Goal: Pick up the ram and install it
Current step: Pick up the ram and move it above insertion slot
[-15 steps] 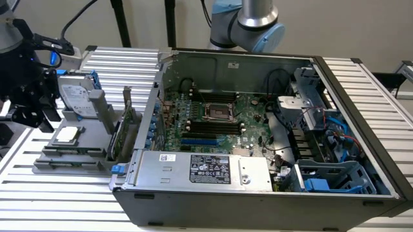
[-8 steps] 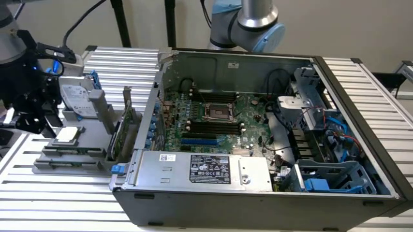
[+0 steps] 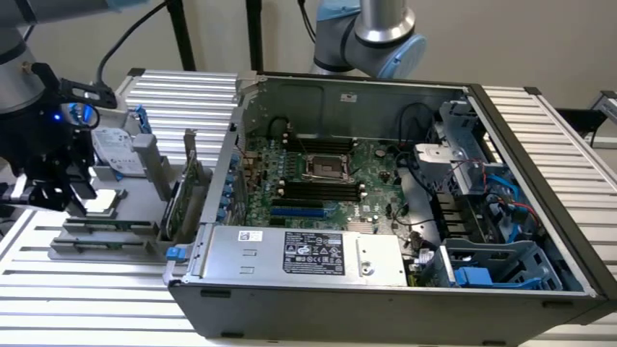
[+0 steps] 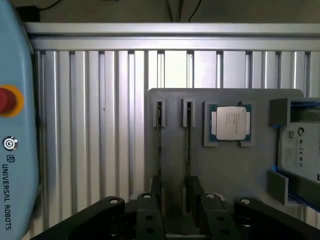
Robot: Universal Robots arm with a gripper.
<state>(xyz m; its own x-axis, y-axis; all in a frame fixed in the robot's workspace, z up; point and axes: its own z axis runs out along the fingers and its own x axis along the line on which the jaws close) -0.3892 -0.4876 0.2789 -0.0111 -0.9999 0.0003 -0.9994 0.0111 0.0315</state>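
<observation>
The tool (image 4: 174, 200) is held over a grey holder (image 4: 225, 170) that is set on the slatted bench (image 4: 100, 125), at the exterior view's left of the open computer case (image 3: 386, 303). Its fingers (image 4: 156, 192) are spread apart and nothing is gripped between them. The ram (image 4: 187, 145) is seen standing on edge in a slot of the holder, with a second stick (image 4: 159, 145) in the parallel slot just beside it. Both are presented edge-on as thin lines, so their chips cannot be made out, and the ends nearest the tool are hidden behind the fingers. Whether either stick is touched cannot be told. A processor (image 4: 229, 123) is laid in a pocket beside the slots, and a hard drive (image 4: 300, 150) is cut off at the picture's edge. Inside the case, black memory slots (image 3: 318, 189) are seen on the motherboard (image 3: 376, 163).
</observation>
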